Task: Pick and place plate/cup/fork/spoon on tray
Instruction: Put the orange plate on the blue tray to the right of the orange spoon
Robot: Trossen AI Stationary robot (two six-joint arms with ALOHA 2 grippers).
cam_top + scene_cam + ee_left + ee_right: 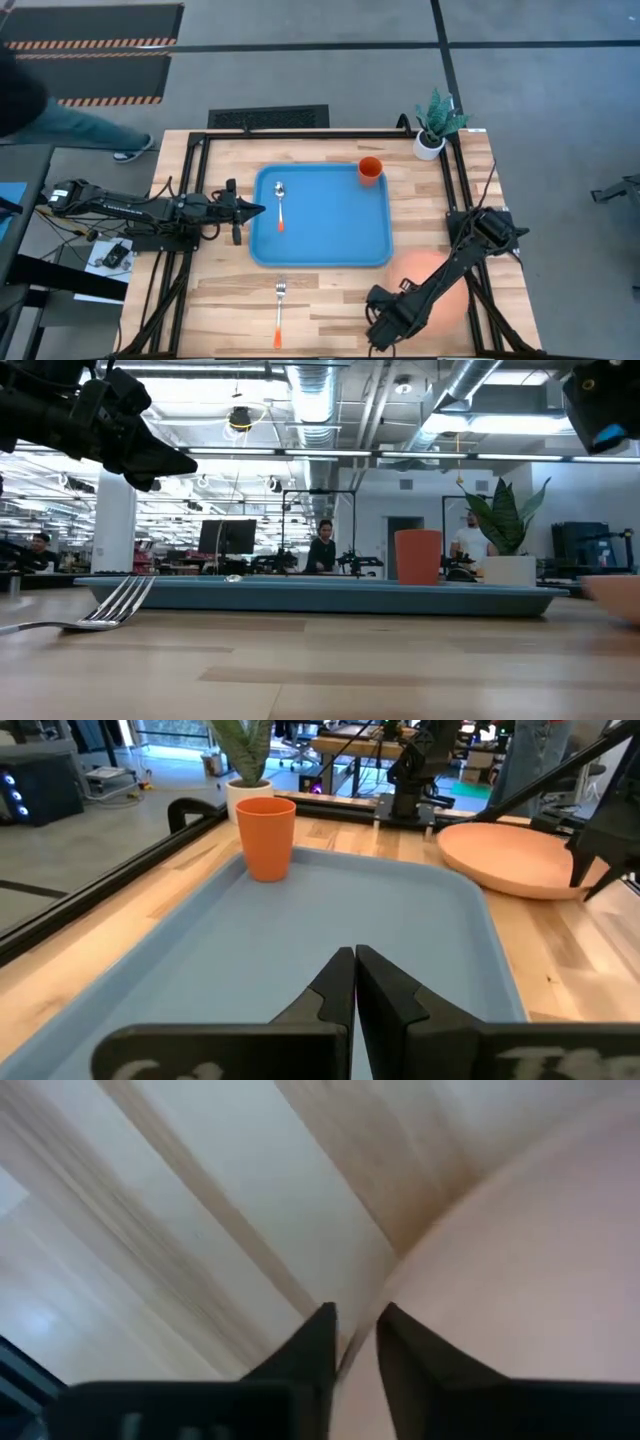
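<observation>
The blue tray (330,250) lies mid-table. On it are the spoon (280,206) at its left and the orange cup (370,170), upright in its far right corner. The fork (279,310) lies flat on the wood near the front edge. The salmon plate (440,275) rests on the table right of the tray's near corner. My right gripper (355,1345) points down over the plate's near-left rim, closing on it. My left gripper (258,210) hovers shut at the tray's left edge, empty. My right gripper straddles the plate's rim (352,1352) at its near-left side, one finger over the plate's top and the other outside it over the wood. The fingers come from above, pointing down. The plate still lies level on the table (520,860).
A white pot with a green plant (435,125) stands at the far right corner. Black frame rails (200,150) run along the table's left, far and right sides. Bare wood lies between the fork and the plate. A person (60,120) stands off the far left.
</observation>
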